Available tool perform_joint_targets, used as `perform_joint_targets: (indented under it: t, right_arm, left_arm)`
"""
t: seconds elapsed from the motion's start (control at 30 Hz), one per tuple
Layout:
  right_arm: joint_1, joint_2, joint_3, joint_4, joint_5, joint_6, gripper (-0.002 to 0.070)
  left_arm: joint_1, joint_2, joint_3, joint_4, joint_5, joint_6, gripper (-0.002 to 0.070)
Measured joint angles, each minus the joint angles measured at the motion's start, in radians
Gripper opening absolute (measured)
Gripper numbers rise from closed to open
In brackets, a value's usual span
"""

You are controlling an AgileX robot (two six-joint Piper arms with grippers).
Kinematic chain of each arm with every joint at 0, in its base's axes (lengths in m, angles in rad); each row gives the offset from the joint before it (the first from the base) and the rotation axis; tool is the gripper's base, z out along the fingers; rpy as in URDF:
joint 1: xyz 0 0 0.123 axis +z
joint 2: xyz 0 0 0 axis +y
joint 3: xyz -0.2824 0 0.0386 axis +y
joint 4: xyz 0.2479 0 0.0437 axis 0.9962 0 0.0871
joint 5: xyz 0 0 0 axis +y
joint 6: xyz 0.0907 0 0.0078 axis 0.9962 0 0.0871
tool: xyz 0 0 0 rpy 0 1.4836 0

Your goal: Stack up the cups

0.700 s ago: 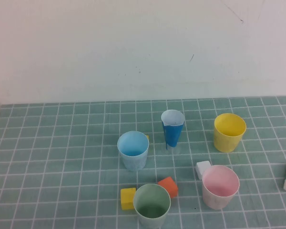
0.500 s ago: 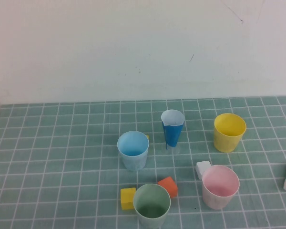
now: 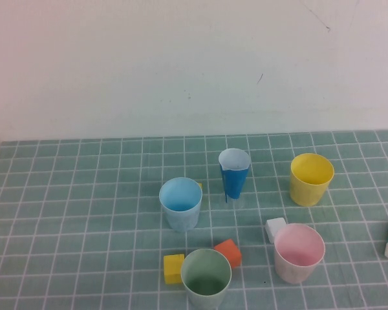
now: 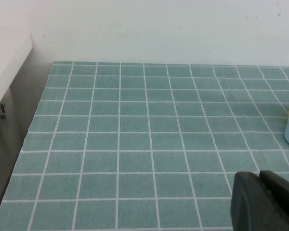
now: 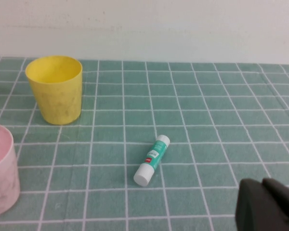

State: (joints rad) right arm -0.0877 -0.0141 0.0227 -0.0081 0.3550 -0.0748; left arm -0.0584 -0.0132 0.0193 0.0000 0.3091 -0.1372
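Five cups upright, apart on table (image 3: pixel 64 194): blue cup (image 3: pixel 180 203), dark blue cup, green cup (image 3: pixel 206 278), pink cup (image 3: pixel 299 252), yellow cup (image 3: pixel 312 178). Left end effector (image 4: pixel 267 199) and right end effector (image 5: pixel 267 204) raised well above table, jaw state: both shut, empty. Risk: orange block (image 3: pixel 228 252), yellow block (image 3: pixel 173 268), white block (image 3: pixel 275 228) crowd cups; approach may knock them or tip a cup.

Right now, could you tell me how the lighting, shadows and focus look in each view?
High view: soft even light, faint shadows under the cups, the pale green cup cut by the lower edge. Left wrist view: the left gripper is a dark blur. Right wrist view: the right gripper likewise; the yellow cup sharp.
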Motion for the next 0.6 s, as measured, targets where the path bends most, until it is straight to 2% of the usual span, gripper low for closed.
perform_joint_targets:
  t: [0.6]
  right_arm:
    - [0.000,0.000,0.000,0.000,0.000,0.000,-0.0001]
  left_arm:
    - [0.000,0.000,0.000,0.008,0.000,0.002,-0.0002]
